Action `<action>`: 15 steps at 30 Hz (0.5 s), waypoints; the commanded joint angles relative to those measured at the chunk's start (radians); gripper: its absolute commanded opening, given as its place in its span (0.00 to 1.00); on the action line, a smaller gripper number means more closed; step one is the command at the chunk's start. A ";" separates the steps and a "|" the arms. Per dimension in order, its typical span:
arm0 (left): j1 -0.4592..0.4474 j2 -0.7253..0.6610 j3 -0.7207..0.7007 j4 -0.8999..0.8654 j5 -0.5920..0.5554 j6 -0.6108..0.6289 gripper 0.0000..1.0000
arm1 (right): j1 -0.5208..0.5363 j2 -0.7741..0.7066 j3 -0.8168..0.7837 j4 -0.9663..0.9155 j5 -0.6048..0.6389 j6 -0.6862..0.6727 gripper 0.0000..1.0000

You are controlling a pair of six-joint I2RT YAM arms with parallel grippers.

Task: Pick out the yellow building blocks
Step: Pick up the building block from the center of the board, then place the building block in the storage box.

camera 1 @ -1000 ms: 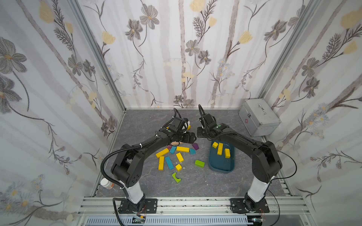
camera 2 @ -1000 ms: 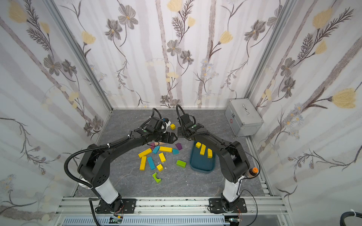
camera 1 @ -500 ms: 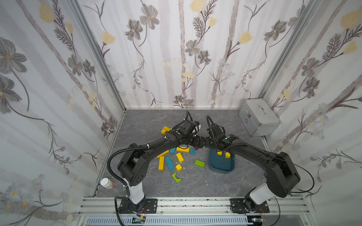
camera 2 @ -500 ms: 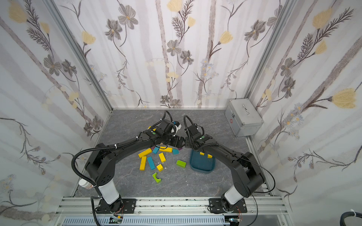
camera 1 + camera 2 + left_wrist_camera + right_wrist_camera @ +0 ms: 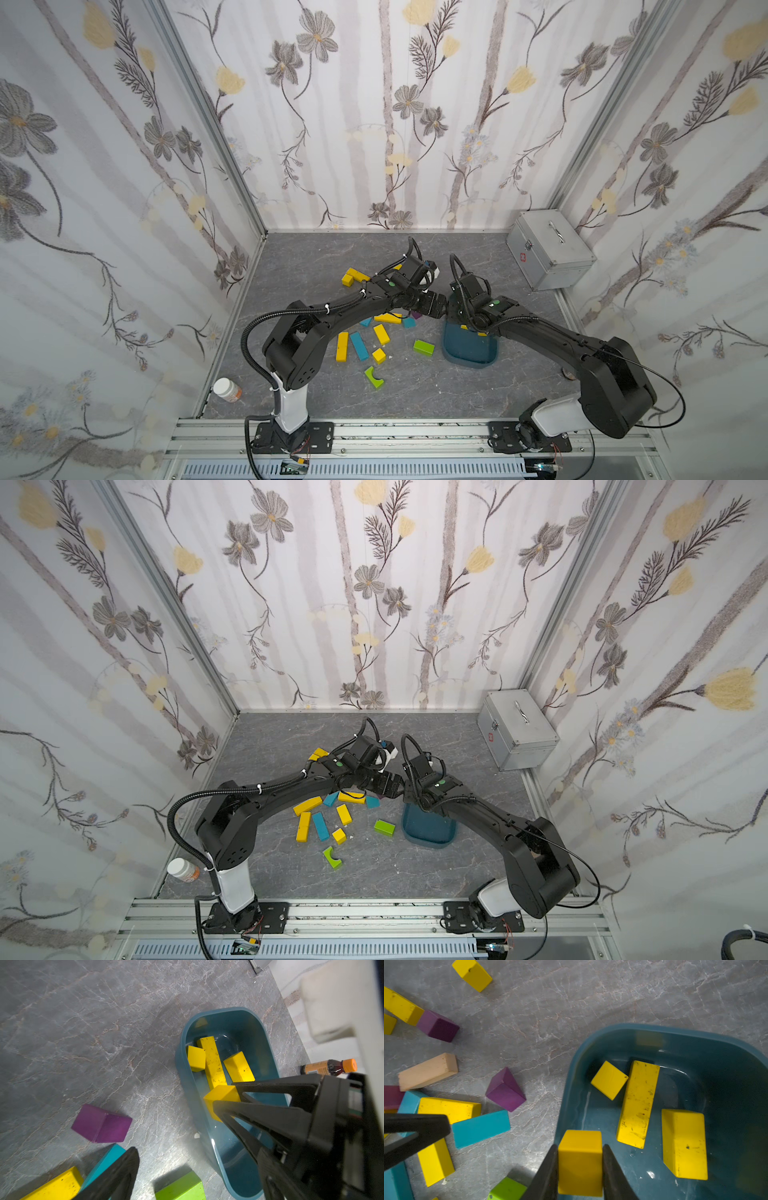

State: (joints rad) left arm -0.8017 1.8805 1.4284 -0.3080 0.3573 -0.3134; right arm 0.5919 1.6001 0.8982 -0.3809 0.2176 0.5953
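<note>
Pinching a yellow cube (image 5: 580, 1164), the right end effector (image 5: 580, 1147) hangs over the bin (image 5: 654, 1029). The left end effector (image 5: 436, 305) gapes empty.

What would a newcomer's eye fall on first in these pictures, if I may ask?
The eye lands on the yellow cube pinched between the right fingers over the teal tray's edge, with three yellow blocks lying inside. Beside the tray, mixed-colour loose blocks litter the grey table.
</note>
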 commanded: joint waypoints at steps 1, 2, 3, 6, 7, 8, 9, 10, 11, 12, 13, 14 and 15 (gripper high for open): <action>-0.007 0.016 0.018 -0.006 0.010 0.002 0.90 | -0.009 -0.034 -0.027 0.052 0.012 0.027 0.27; -0.006 0.020 0.018 -0.005 0.008 -0.001 0.90 | -0.013 -0.034 -0.033 0.055 0.011 0.029 0.27; -0.007 0.022 0.018 -0.007 0.006 -0.003 0.90 | -0.017 -0.034 -0.040 0.063 0.010 0.031 0.27; -0.007 0.026 0.052 -0.008 0.003 -0.006 0.90 | -0.029 -0.016 -0.054 0.090 -0.012 0.029 0.27; -0.006 0.029 0.055 -0.011 0.005 -0.005 0.90 | -0.031 -0.010 -0.054 0.098 -0.020 0.029 0.27; -0.007 0.032 0.058 -0.017 0.005 -0.004 0.90 | -0.032 0.021 -0.052 0.104 -0.026 0.028 0.28; -0.007 0.033 0.064 -0.023 0.005 -0.004 0.90 | -0.032 0.036 -0.050 0.106 -0.030 0.027 0.28; -0.007 0.035 0.069 -0.032 0.003 -0.001 0.90 | -0.033 0.045 -0.048 0.109 -0.030 0.028 0.28; -0.007 0.038 0.072 -0.036 0.002 0.001 0.90 | -0.033 0.049 -0.052 0.116 -0.031 0.030 0.28; -0.006 0.036 0.071 -0.038 -0.002 0.002 0.90 | -0.034 0.054 -0.056 0.125 -0.032 0.030 0.28; -0.006 0.035 0.070 -0.039 -0.006 0.003 0.90 | -0.034 0.060 -0.058 0.128 -0.032 0.030 0.29; -0.007 0.034 0.070 -0.037 -0.009 0.006 0.90 | -0.036 0.066 -0.058 0.131 -0.031 0.029 0.30; -0.006 0.034 0.070 -0.038 -0.012 0.005 0.90 | -0.038 0.073 -0.057 0.135 -0.030 0.031 0.30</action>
State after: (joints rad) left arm -0.8074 1.9160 1.4883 -0.3481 0.3389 -0.3134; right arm 0.5568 1.6573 0.8421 -0.3149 0.1890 0.6132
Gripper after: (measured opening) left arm 0.904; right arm 0.306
